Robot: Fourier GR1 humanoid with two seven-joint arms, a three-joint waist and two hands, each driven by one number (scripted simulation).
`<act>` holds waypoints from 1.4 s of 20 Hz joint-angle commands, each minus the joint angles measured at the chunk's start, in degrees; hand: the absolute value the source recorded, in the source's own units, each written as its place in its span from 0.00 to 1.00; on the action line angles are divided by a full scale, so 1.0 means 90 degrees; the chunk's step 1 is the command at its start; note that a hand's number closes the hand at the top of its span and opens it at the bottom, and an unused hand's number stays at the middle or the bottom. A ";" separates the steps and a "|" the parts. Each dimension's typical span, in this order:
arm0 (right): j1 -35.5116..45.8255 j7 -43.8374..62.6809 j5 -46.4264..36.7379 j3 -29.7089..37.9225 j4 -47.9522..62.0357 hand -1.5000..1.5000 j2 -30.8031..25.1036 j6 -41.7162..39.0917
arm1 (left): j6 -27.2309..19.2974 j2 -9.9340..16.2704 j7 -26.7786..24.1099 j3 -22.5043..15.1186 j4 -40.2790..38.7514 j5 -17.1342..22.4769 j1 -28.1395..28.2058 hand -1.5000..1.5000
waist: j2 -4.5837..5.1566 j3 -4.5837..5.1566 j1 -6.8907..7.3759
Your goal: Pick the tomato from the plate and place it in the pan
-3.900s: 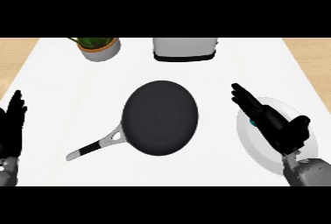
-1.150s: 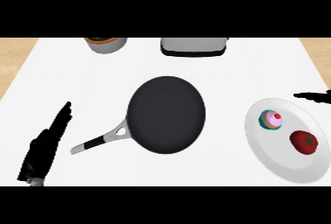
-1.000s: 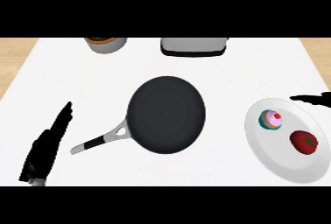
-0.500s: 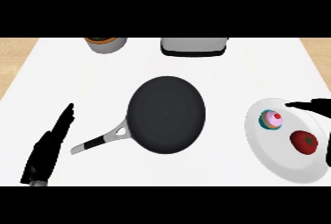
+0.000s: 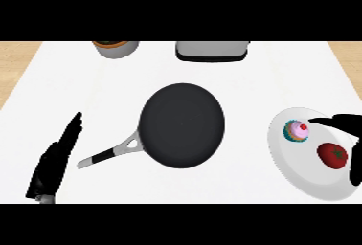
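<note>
A red tomato [image 5: 332, 155] lies on the white plate [image 5: 297, 172] at the right, next to a pink cupcake [image 5: 298, 131]. The black pan [image 5: 182, 124] sits in the middle of the counter, its handle [image 5: 107, 155] pointing down-left. My right hand [image 5: 348, 128] comes in from the right edge over the plate, fingers stretched out beside the cupcake, holding nothing. My left hand [image 5: 58, 160] rests open at the lower left, fingers straight, just left of the pan's handle.
A grey toaster-like appliance [image 5: 212, 50] stands at the back middle. A pot with a plant [image 5: 115, 47] stands at the back left. The wooden floor shows past the counter's left and right edges.
My right hand has moved down and left from the plate's far edge to over the plate, fingertips just beside the cupcake. The left hand has barely shifted.
</note>
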State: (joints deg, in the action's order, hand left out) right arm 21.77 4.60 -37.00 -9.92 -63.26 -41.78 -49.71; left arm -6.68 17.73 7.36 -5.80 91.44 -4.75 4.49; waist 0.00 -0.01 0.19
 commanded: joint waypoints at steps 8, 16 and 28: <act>-0.0094 -0.1143 -0.1050 0.0100 0.0996 0.00 0.0161 0.0610 | 0.0407 -0.0184 -0.0061 0.0392 -0.0073 -0.0155 -0.0030 0.50 | 0.0008 -0.0001 0.0019; -0.0105 -0.1335 -0.1440 0.0322 0.1417 0.00 0.0515 0.1033 | 0.0267 -0.0539 0.0234 0.0293 0.0195 -0.0564 -0.0035 0.50 | 0.0001 0.0000 -0.0001; 0.0043 -0.1601 -0.1224 0.0773 0.2129 1.00 0.0983 0.1155 | 0.0661 -0.0440 0.0188 0.0429 0.0536 -0.0458 0.0253 0.50 | 0.0008 -0.0003 0.0040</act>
State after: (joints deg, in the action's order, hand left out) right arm 21.88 -6.94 -48.17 -3.41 -48.31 -34.09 -39.42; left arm -1.64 13.89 8.80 -1.98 94.85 -8.98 5.96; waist -0.39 0.67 0.27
